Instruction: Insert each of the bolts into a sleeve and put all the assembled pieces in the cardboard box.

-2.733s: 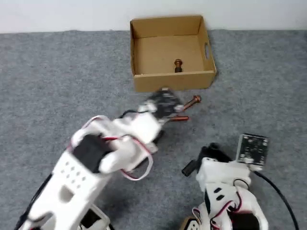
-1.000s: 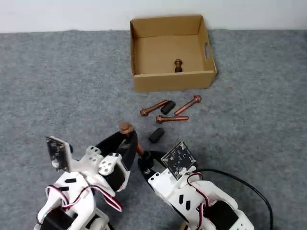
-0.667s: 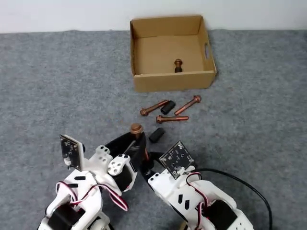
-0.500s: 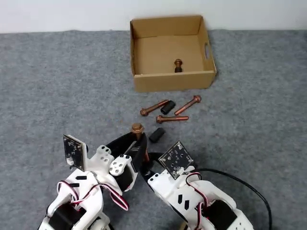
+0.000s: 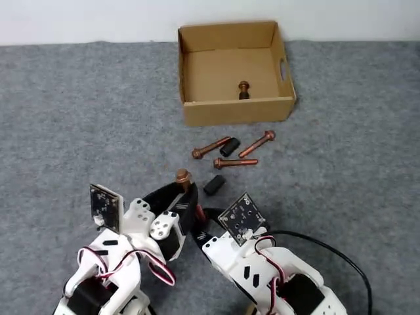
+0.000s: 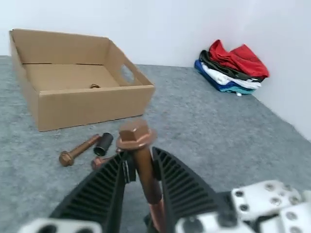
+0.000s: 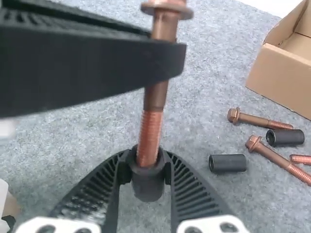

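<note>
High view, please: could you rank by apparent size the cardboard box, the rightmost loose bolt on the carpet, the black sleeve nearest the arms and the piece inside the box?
1. cardboard box, by far the largest.
2. rightmost loose bolt.
3. black sleeve and the piece inside the box: too alike to rank.

likely home room: grey carpet (image 5: 79,118), white wall (image 6: 170,29), folded clothes pile (image 6: 232,68) against wall.

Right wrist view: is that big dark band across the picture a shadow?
Right wrist view: not a shadow; it is the left arm's jaws, black and close to the camera, shut on the bolt. High view: light falls evenly on the grey carpet, with no glare.
</note>
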